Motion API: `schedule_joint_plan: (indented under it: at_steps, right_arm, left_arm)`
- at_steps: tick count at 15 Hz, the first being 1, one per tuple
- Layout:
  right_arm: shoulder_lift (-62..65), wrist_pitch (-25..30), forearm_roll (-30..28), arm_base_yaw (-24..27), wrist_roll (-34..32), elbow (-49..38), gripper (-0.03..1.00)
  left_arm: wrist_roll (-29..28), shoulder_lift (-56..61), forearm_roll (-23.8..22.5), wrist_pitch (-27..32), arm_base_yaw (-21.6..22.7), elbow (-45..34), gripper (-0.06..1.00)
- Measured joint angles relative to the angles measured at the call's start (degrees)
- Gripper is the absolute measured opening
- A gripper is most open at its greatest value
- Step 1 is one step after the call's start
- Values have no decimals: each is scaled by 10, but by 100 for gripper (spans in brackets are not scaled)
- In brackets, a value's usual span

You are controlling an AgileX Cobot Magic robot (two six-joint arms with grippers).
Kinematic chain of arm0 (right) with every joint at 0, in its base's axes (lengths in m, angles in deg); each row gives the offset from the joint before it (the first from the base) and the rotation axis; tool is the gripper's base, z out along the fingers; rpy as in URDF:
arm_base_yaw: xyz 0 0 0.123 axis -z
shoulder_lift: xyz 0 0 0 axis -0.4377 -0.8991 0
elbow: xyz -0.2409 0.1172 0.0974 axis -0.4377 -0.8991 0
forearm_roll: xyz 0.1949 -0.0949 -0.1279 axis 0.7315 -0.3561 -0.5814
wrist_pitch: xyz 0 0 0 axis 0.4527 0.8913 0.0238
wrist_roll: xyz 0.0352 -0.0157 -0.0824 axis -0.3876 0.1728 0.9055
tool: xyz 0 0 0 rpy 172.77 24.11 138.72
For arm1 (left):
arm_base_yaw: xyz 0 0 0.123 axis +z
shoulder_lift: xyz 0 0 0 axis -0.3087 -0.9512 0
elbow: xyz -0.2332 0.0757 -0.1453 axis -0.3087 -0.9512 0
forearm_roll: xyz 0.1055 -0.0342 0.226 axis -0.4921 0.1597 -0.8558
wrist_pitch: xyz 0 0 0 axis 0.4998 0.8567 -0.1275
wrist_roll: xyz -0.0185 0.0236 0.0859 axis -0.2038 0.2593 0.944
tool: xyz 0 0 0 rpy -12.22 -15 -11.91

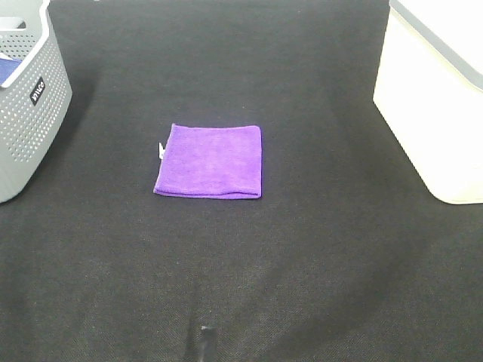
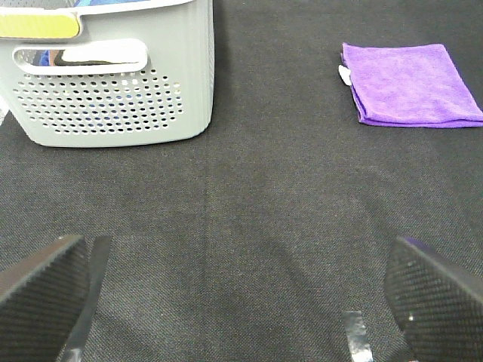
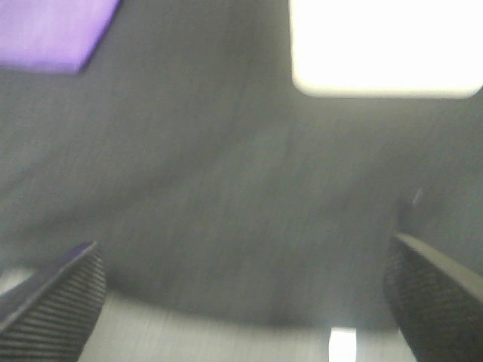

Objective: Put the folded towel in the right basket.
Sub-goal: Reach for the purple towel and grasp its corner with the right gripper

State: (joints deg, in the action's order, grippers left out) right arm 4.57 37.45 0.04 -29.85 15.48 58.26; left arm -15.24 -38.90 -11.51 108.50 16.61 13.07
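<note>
A folded purple towel (image 1: 210, 161) lies flat in the middle of the black cloth-covered table. It also shows in the left wrist view (image 2: 411, 84) and at a corner of the blurred right wrist view (image 3: 53, 30). The white right basket (image 1: 434, 98) stands at the right edge; it shows in the right wrist view (image 3: 385, 47) too. My left gripper (image 2: 241, 302) is open and empty, well short of the towel. My right gripper (image 3: 241, 294) is open and empty, apart from towel and basket. Neither gripper shows in the high view.
A grey perforated basket (image 1: 26, 105) stands at the left edge, with something blue inside; it shows in the left wrist view (image 2: 113, 75). The black cloth (image 1: 302, 264) covers most of the table.
</note>
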Motion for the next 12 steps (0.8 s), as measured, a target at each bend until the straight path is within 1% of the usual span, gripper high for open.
schedule_joint_plan:
  at_steps: [2, 3, 5, 8, 10, 12]
  right_arm:
    - [-162, 30, 39, 0, 3, 57, 95]
    - [-246, 30, 61, 0, 11, 95, 95]
    - [-376, 30, 96, 0, 31, 161, 95]
    - [-519, 28, 129, 0, 49, 231, 95]
    - [-574, 5, 190, 0, 62, 258, 95]
    - [-626, -42, 261, 0, 76, 276, 94]
  left_arm:
    - [0, 0, 0, 0, 0, 0, 99]
    - [0, 0, 0, 0, 0, 0, 99]
    - [0, 0, 0, 0, 0, 0, 99]
    - [0, 0, 0, 0, 0, 0, 99]
    - [0, 0, 0, 0, 0, 0, 99]
    - [0, 0, 0, 0, 0, 0, 99]
